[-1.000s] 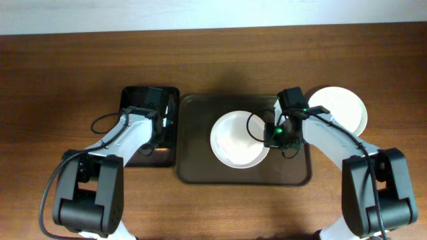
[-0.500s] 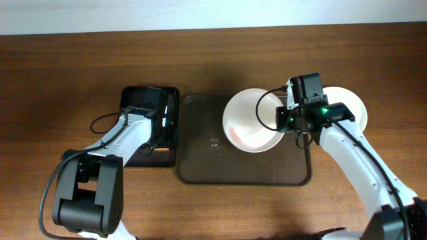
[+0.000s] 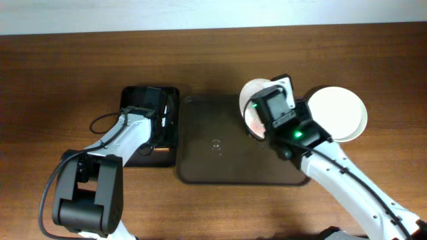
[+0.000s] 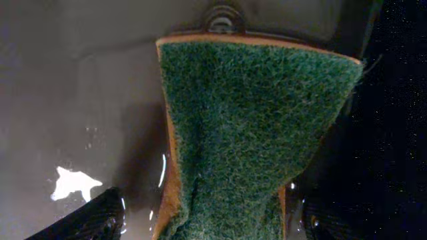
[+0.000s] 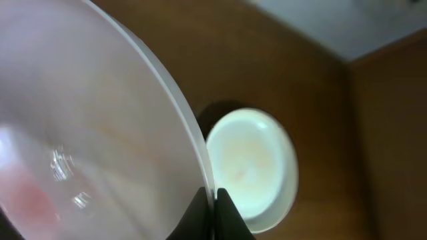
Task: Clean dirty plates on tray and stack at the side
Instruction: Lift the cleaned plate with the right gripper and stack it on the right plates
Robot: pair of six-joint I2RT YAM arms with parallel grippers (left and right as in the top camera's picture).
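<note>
Holding the white plate [image 3: 254, 110] tilted over the tray's [image 3: 220, 167] far right corner, your right gripper [image 5: 215, 200] pinches its thin rim — rigid, slick, breakable; left gripper [image 4: 220, 223] is open around the sponge [image 4: 247, 133].

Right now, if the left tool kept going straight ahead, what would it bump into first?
Probably the green scrubbing sponge. It fills the left wrist view directly ahead of the left tool, lying in the wet black tray. How far off it is, I cannot tell.

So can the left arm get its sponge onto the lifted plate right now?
Probably not yet. The left gripper sits over the black tray, open around the sponge, while the plate hangs tilted beyond the brown tray.
</note>
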